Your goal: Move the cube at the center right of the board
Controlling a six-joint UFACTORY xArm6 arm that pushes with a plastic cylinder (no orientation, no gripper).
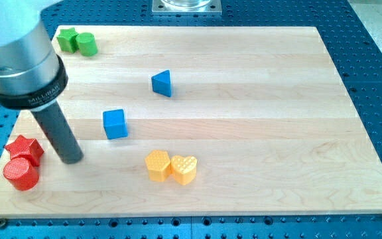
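A blue cube [115,123] sits left of the board's middle. My tip [71,159] rests on the board to the cube's lower left, a short gap away, not touching it. A blue triangular block [162,83] lies above and to the right of the cube. A red star block [24,149] and a red cylinder [21,173] sit together just left of my tip.
A green star block [66,40] and a green cylinder [85,44] touch at the view's top left. An orange hexagon-like block [157,165] and a yellow heart block [184,168] touch near the bottom middle. The wooden board [277,133] lies on a blue perforated table.
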